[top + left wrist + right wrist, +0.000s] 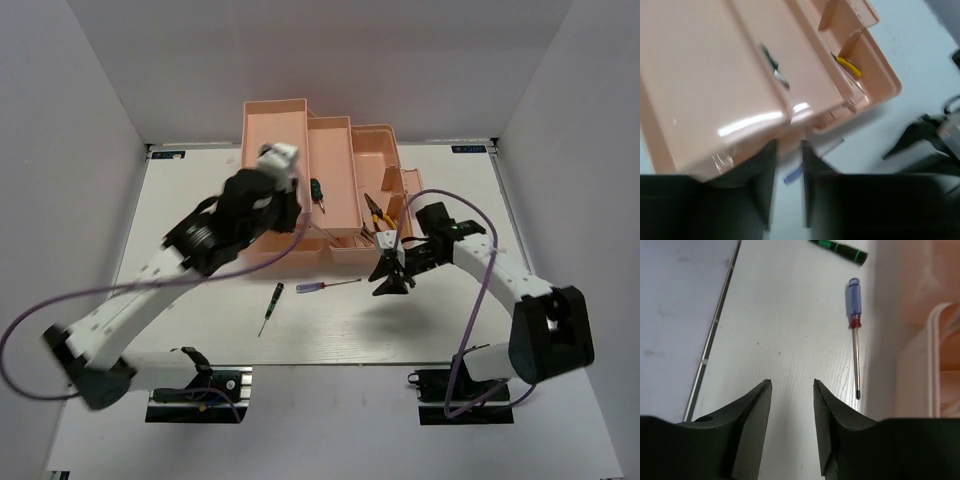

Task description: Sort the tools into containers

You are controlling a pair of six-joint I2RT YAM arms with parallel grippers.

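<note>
The salmon-pink toolbox (275, 125) stands open at the back of the table. A stubby green screwdriver (317, 190) lies in its middle tray, and one pair of yellow-handled pliers (375, 210) lies in a right compartment. On the table in front lie a green-handled screwdriver (270, 305) and the red-and-blue screwdriver (325, 286). My left gripper (292, 208) hovers over the box's front edge; its jaws (789, 145) are narrowly apart and hold nothing. Through that gap I see the blue handle (792, 175). My right gripper (792, 382) is open above the bare table, with the red-and-blue screwdriver (855, 330) beside it.
In the right wrist view the toolbox wall (920, 280) rises close on the right, and the green screwdriver's handle (840, 247) lies at the top edge. White walls enclose the table. A purple cable (480, 290) loops from the right arm.
</note>
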